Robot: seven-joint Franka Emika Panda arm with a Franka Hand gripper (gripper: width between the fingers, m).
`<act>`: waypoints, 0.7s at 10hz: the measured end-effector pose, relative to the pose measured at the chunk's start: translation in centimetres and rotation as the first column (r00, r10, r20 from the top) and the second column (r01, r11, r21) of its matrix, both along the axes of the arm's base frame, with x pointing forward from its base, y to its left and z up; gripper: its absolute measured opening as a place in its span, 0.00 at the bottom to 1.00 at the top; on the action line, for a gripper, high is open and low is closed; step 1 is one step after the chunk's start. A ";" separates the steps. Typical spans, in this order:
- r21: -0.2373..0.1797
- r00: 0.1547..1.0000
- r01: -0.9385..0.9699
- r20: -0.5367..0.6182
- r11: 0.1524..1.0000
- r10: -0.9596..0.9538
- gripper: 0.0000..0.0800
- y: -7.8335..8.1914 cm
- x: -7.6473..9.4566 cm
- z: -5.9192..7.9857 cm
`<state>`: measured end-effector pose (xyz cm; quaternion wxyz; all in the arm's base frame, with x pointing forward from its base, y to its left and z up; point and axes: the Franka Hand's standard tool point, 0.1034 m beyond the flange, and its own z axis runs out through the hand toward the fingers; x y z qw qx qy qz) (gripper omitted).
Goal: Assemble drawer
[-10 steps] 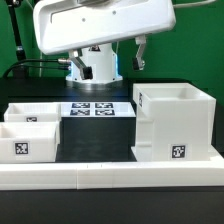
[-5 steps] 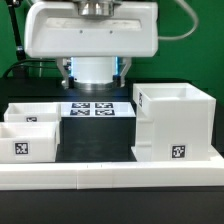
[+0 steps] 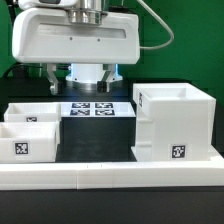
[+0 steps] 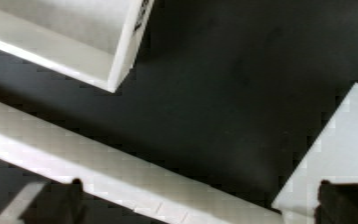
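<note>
Arm head has slid from mid-desk toward the exterior view's left in the last half second; a second ago it sat further to that view's right. The gripper (image 3: 82,77) now hangs high over the back half of the desk (image 3: 95,142); its fingers are spread wide with nothing between them, and the wrist view agrees. No part has shifted. The housing (image 3: 175,120) is upright at the front edge, toward the corner on the exterior view's right, against the wall strip (image 3: 110,172). The two trays, the near tray (image 3: 25,142) and the far tray (image 3: 32,110), are side by side at the front corner on the exterior view's left, both outside the housing. The marker board (image 3: 97,109) lies flat mid-desk toward the back edge. My read: repositioning only, probably lining up on a tray; the drawer is not started; next comes a descent and a grip on a tray wall.
</note>
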<state>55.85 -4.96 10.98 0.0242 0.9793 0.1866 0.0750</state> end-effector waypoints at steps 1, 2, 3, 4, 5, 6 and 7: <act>0.010 0.997 0.073 -0.036 0.997 -0.073 0.81 -0.4 -0.5 -0.3; 0.008 0.992 0.107 -0.066 0.994 -0.107 0.81 -1.4 -1.2 -1.0; 0.010 0.983 0.151 -0.108 0.988 -0.149 0.81 -2.6 -1.7 -1.9; 0.007 0.979 0.168 -0.117 0.986 -0.166 0.81 -3.4 -1.9 -2.9; 0.003 0.976 0.180 -0.121 0.984 -0.178 0.81 -3.9 -2.4 -4.3; -0.002 0.980 0.165 -0.111 0.986 -0.164 0.81 -4.3 -2.9 -5.5; -0.002 0.980 0.164 -0.117 0.986 -0.163 0.81 -4.3 -2.9 -5.6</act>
